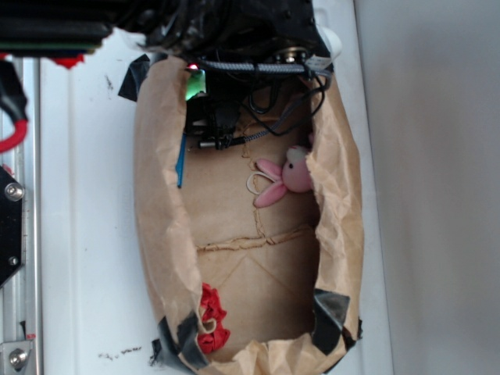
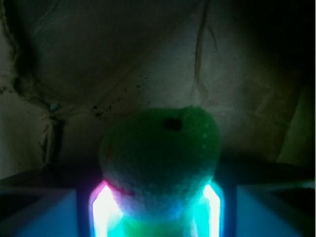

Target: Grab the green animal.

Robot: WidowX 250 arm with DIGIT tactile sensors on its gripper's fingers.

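Glowing fingers (image 2: pixel 106 205) clamp the dim green animal (image 2: pixel 160 158), its lower body cut off from view.

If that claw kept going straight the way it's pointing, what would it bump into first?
The end effector already has the green animal sitting between its lit fingers, so that comes first. Beyond it lies the brown paper lining; how far off is unclear.

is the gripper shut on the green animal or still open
Shut on it, as far as the wrist view shows: the green animal sits wedged between the two glowing fingers, touching both. The exterior view hides the gripper behind cables.
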